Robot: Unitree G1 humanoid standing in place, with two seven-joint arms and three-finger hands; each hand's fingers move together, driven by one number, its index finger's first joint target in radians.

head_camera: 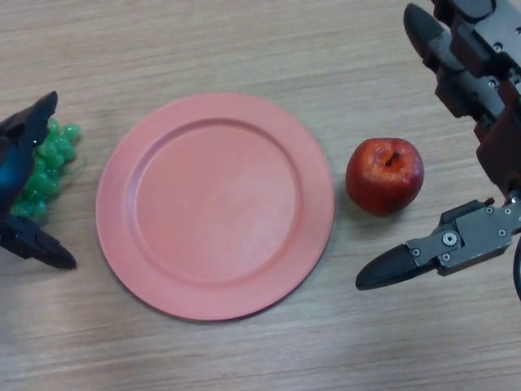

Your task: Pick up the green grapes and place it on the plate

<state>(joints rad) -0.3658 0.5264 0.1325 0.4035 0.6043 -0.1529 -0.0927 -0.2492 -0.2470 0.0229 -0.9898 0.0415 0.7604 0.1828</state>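
A bunch of green grapes (50, 163) lies on the wooden table at the far left, just left of the round salmon-pink plate (216, 204). My left hand (15, 159) comes in from the left edge and is open around the grapes. Its fingers (34, 114) reach over the top of the bunch and partly cover it. Its thumb (41, 248) lies below the bunch, apart from it. The grapes rest on the table. The plate holds nothing. My right hand (472, 81) is open and empty at the right edge.
A red apple (384, 174) stands on the table right of the plate, between the right hand's fingers (427, 37) and its thumb (399, 265), touching neither. Bare wooden tabletop (244, 41) lies behind and in front of the plate.
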